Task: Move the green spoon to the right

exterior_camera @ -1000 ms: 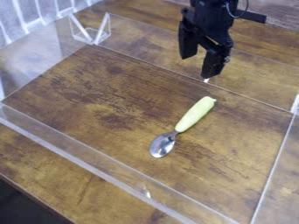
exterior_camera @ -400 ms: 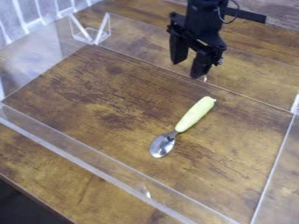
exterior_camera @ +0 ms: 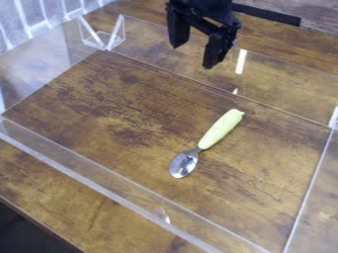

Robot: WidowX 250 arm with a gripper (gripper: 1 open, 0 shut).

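Green spoon point(exterior_camera: 219, 130) on brown wooden tabletop point(exterior_camera: 99, 114)

No texts, labels, brands, numbers or signs can be read in the camera view.
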